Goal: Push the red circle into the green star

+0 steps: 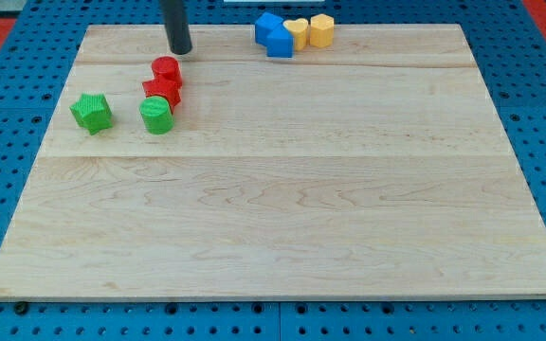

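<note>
Red circle [166, 68], green star [92, 112]

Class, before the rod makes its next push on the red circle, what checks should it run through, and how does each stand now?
1. My tip in view: ok.
2. Tip just above the red circle, at its upper right, apart: ok.
3. Green star in view, lower left of the circle: ok.
4. Straight path to the star: not ok; the second red block touches the circle below.
5. Green cylinder out of the way: ok.
</note>
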Controlling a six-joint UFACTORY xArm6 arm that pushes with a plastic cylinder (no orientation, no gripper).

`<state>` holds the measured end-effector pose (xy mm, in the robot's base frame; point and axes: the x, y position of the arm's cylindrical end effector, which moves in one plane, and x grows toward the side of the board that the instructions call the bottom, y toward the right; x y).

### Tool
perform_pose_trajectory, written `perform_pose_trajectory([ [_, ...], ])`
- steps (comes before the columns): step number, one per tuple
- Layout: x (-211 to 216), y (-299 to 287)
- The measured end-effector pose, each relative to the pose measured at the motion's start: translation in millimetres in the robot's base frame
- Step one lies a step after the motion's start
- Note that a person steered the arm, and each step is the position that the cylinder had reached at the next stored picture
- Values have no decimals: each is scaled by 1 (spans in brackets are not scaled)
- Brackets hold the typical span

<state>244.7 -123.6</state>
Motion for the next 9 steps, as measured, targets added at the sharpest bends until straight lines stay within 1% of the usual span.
perform_pose_trajectory([
  [3,4,53],
  [5,26,75],
  [7,40,34],
  [9,40,-33],
])
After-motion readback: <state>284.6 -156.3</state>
